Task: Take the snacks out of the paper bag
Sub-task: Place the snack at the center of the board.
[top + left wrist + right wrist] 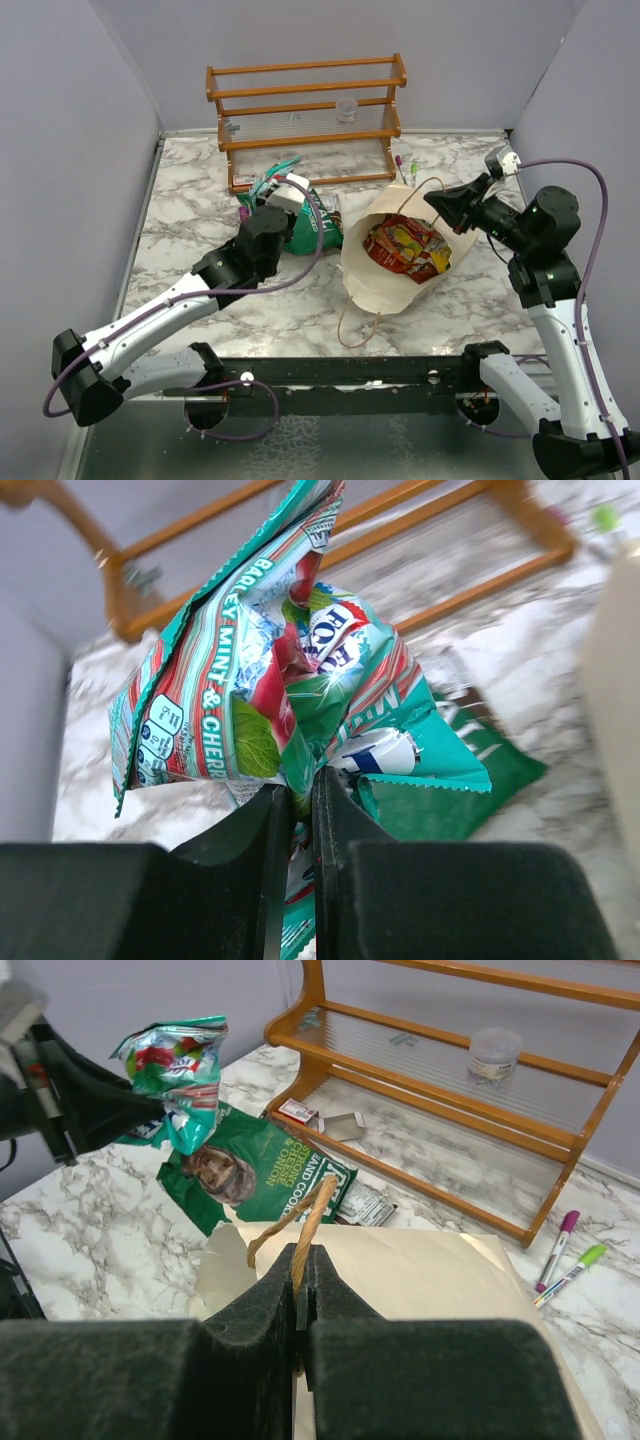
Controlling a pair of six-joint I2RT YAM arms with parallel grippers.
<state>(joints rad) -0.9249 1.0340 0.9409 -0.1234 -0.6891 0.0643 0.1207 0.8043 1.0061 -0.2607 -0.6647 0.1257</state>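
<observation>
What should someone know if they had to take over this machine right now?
Left jaws: shut on a mint packet, held in the air above the table.
Right jaws: shut on the bag's handle; the bag lies on its side, mouth open.
Done: a dark green packet lies on the table, outside the bag; the mint one is out too.
Left: set the mint packet down, then take out the red and yellow packets inside the bag.

Marble table carries rack, paper bag, green packet, pens
</observation>
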